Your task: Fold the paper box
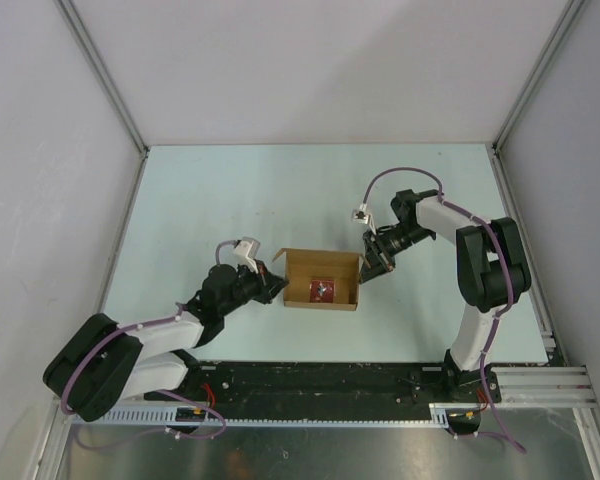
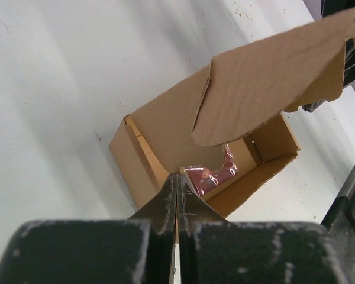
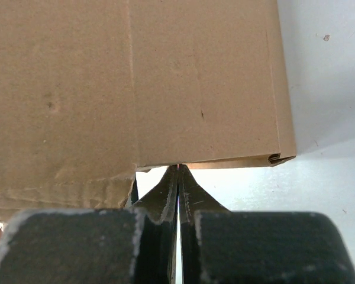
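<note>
The box [image 1: 305,272] sits in the middle of the table [image 1: 280,190], open at the top, between the two arms. Nearest, the left gripper [image 1: 277,285] has its jaws pressed fully together, with the tips at the rim of the box's left wall. No cardboard shows between them, so this looks like a brace against sliding rather than a pinch. Just past that wall a red packet [image 2: 210,174] lies on the box floor, which suggests the walls are done and only the closing remains. Beyond it the flap [image 2: 266,77] rises from the far wall and leans over the opening, not yet down. Behind the flap the right gripper [image 1: 368,268], jaws also closed with nothing between them, sets its tips against the box's right wall. The flap could spring back if the box shifts.
</note>
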